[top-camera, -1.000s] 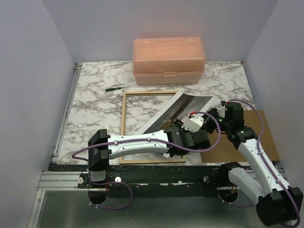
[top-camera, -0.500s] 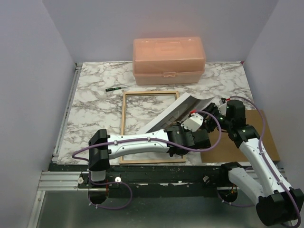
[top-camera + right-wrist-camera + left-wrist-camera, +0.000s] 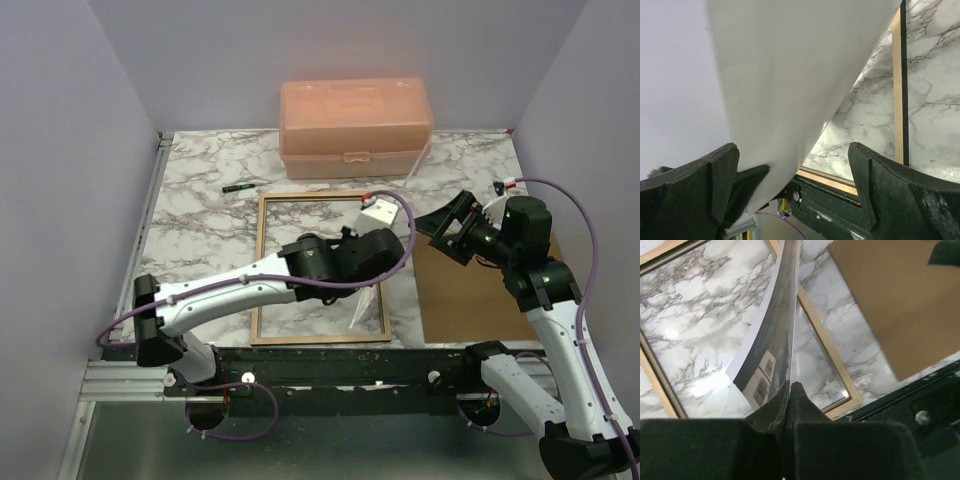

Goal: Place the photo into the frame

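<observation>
One pale corner of the photo (image 3: pixel 366 304) shows from above, over the frame's (image 3: pixel 262 262) near right part; the left arm (image 3: pixel 250 290) hides the middle. The right claw (image 3: pixel 447 232) gapes wide, holding nothing. Left wrist: the left claw (image 3: pixel 790 386) is clamped on the photo's edge, the sheet standing edge-on. Right wrist: its white back, cut off, hangs between the spread fingers (image 3: pixel 882 192).

A marble-patterned table (image 3: pixel 195 215) carries the frame (image 3: pixel 310 197) flat, near centre; a brown panel (image 3: pixel 480 300) near right; an orange lidded box (image 3: pixel 355 125) far centre; a small dark marker (image 3: pixel 237 187) far left.
</observation>
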Robot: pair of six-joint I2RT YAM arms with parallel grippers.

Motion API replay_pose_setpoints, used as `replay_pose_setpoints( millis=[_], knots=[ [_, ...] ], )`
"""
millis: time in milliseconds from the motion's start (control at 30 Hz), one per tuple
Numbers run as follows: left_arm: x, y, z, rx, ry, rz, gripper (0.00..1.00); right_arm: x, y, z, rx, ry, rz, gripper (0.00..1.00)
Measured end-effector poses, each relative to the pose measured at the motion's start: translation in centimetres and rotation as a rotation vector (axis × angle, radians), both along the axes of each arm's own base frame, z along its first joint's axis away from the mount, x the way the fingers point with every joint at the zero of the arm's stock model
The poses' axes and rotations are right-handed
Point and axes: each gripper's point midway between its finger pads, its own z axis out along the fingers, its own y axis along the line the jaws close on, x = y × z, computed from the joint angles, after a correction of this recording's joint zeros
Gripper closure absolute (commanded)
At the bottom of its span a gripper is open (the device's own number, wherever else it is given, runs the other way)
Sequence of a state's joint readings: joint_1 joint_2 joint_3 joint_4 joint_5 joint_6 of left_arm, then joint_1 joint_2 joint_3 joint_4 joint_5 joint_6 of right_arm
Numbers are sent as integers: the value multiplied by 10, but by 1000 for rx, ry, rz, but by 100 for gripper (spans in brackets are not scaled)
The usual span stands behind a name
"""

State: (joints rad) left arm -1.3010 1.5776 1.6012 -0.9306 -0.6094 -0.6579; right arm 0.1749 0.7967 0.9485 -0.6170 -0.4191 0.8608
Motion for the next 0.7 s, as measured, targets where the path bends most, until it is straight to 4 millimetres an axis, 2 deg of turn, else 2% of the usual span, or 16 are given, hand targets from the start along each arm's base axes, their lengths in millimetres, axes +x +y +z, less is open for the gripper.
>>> replay_pose_setpoints(
  millis=[100, 233, 367, 500, 567, 700],
  knots=[
    [4, 3, 29, -125, 4, -18, 100, -2, -3, 7, -21, -24, -7, 0],
    [5, 4, 65, -279, 6, -59, 100, -5, -5, 3, -41, -16, -4, 0],
    [6, 17, 100, -429, -5, -103, 100, -5, -6, 0, -50, -14, 1, 0],
    [6, 47, 132, -592, -53, -124, 100, -5, -5, -9, -53, 9, 5, 0],
    [5, 73, 145, -682, -88, -116, 100, -5, -5, -16, -55, 28, 8, 0],
    [5, 112, 140, -782, -120, -64, 100, -6, -5, -28, -66, 51, 16, 0]
  ],
)
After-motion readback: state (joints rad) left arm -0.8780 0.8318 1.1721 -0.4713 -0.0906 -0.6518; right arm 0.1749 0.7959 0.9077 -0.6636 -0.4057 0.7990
